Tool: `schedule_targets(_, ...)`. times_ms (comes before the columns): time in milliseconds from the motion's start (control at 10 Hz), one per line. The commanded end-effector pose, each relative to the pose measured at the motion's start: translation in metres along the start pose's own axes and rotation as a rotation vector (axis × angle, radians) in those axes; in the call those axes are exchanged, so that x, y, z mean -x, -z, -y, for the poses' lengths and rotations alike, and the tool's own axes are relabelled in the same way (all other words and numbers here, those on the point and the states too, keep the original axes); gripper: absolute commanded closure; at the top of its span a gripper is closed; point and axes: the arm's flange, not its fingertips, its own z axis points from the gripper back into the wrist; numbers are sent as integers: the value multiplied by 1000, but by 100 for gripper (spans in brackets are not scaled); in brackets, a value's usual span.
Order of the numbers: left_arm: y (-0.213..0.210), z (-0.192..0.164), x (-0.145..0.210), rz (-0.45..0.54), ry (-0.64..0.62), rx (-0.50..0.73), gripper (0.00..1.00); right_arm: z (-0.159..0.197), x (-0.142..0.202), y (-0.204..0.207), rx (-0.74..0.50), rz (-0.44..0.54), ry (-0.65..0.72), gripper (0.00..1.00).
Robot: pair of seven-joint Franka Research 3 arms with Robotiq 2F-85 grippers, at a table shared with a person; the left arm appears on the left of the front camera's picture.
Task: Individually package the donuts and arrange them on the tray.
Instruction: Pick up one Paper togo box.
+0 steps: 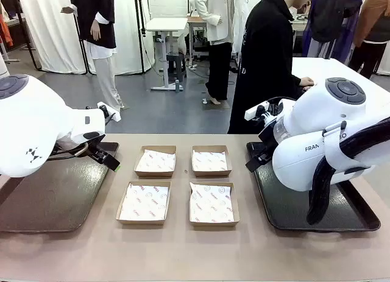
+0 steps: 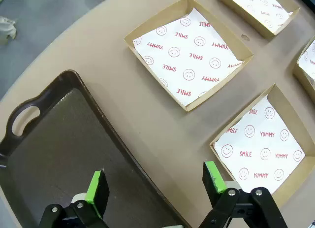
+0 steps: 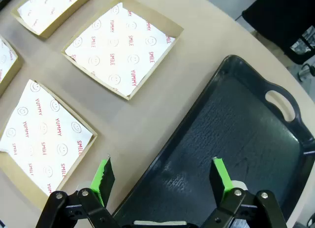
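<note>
No donuts are in view. Four shallow cardboard boxes lined with smiley-print paper lie in a square mid-table: far left (image 1: pixel 155 161), far right (image 1: pixel 211 161), near left (image 1: pixel 144 203), near right (image 1: pixel 212 204); all are empty. A brown tray (image 1: pixel 36 203) lies at the left and a black tray (image 1: pixel 286 216) at the right, both bare. My left gripper (image 2: pixel 155 178) hangs open over the brown tray's (image 2: pixel 59 149) inner edge, beside a box (image 2: pixel 261 139). Above the black tray's (image 3: pixel 241 124) inner edge, my right gripper (image 3: pixel 162 170) is open, near another box (image 3: pixel 42 134).
A person in black (image 1: pixel 268 56) stands at the far side, one hand (image 1: pixel 306 82) on a white table behind. Bare tabletop (image 1: pixel 183 251) runs along the near edge. Both arm bodies cover part of the trays in the front view.
</note>
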Motion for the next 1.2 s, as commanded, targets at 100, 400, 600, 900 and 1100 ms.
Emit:
schedule_targets(100,0,0,0,0,0,0,0,0,0,0,0,0,0,0)
schedule_targets(400,0,0,0,0,0,0,0,0,0,0,0,0,0,0)
schedule_targets(600,0,0,0,0,0,0,0,0,0,0,0,0,0,0)
schedule_targets(900,0,0,0,0,0,0,0,0,0,0,0,0,0,0)
schedule_targets(1100,0,0,0,0,0,0,0,0,0,0,0,0,0,0)
